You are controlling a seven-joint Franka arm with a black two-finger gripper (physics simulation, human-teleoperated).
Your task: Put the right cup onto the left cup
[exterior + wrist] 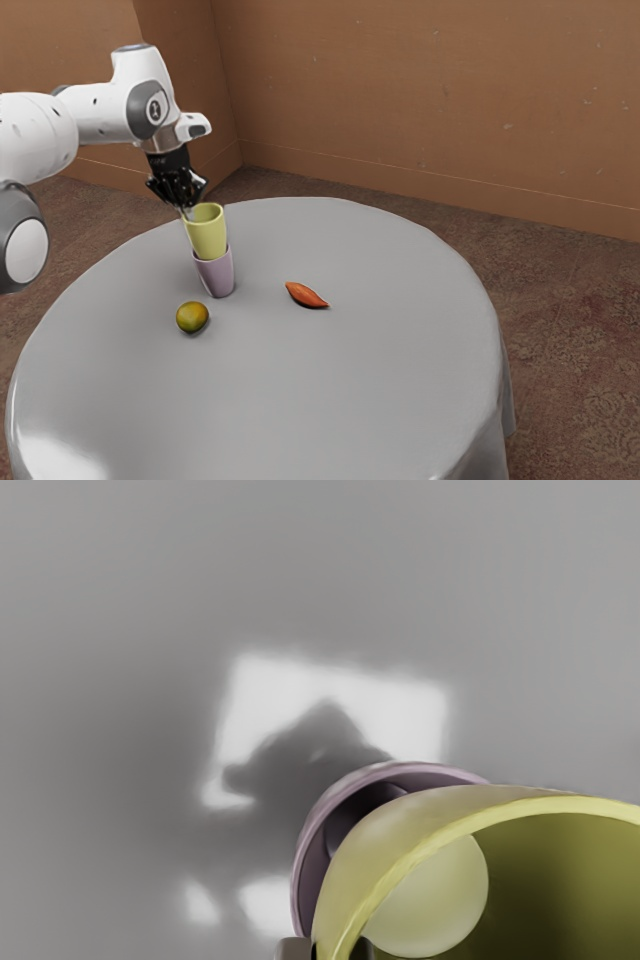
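1. The end effector (187, 211) is at the rim of the yellow cup (208, 237), pointing down, its fingers closed on the cup's wall from two sides, one inside the cup and one outside.
2. The yellow cup is mouth up directly above the purple cup (217, 278), its base overlapping the purple cup's opening. How deep the base sits, I cannot tell.
3. The purple cup stands upright on the table (330, 400). In the wrist view, part of its rim and dark inside shows past the yellow cup's wall.
4. A round, greenish-yellow fruit (192, 317) lies near the purple cup, closer to the exterior camera.
5. An orange, pointed object (306, 295) lies toward the exterior view's right of the cups, apart from them.
6. Bright patches of light (270, 680) and a shadow fall on the table beside the cups.
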